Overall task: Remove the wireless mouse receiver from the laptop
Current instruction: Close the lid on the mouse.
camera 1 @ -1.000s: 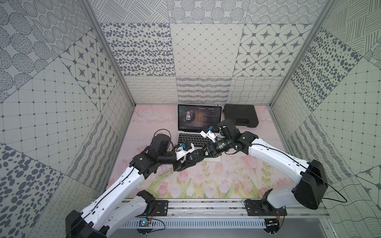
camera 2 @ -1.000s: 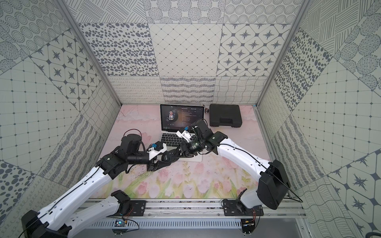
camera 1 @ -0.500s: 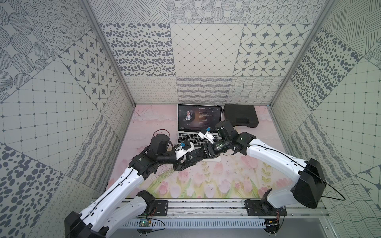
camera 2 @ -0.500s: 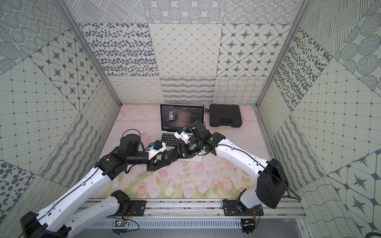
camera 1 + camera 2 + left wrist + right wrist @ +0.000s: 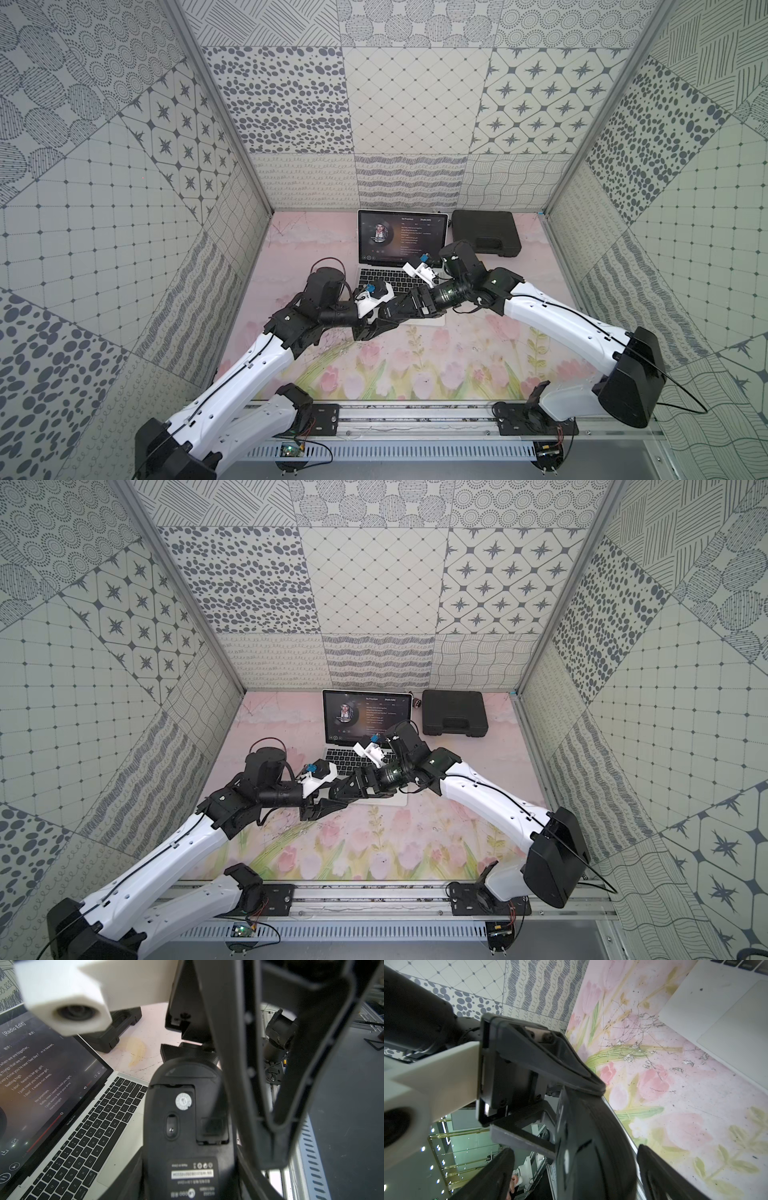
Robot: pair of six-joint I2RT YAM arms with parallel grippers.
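We see the left jaws clamped on the black mouse (image 5: 182, 1126), pinching it by its sides and holding it clear of the bench (image 5: 415, 365), its underside turned toward the left wrist camera. The bay on that underside stands open. Inside it, just beside the round white sticker (image 5: 183, 1101), sits a small dark square block (image 5: 212, 1126). It is blurred, so we cannot tell whether it is the wireless mouse receiver, and we cannot pick the receiver out anywhere else in these views.

The right jaws stand wide open and grip nothing. In the right wrist view their two fingers (image 5: 496, 1174) straddle the mouse's curved back (image 5: 591, 1136), with a gap showing on each side. In the left wrist view one right finger (image 5: 228, 1064) crosses in front of the mouse, close to the open bay; whether it touches we cannot tell.

In both top views the two sets of jaws meet tip to tip. The laptop (image 5: 401, 245) (image 5: 365, 717) lies open just behind them, its screen lit with a round portrait and lines of text. The right jaws hang above its front edge, and the left jaws hang just off that edge over the floral bench. A black toolbox (image 5: 486, 237) lies flat well beyond the right jaws, beside the laptop's screen.
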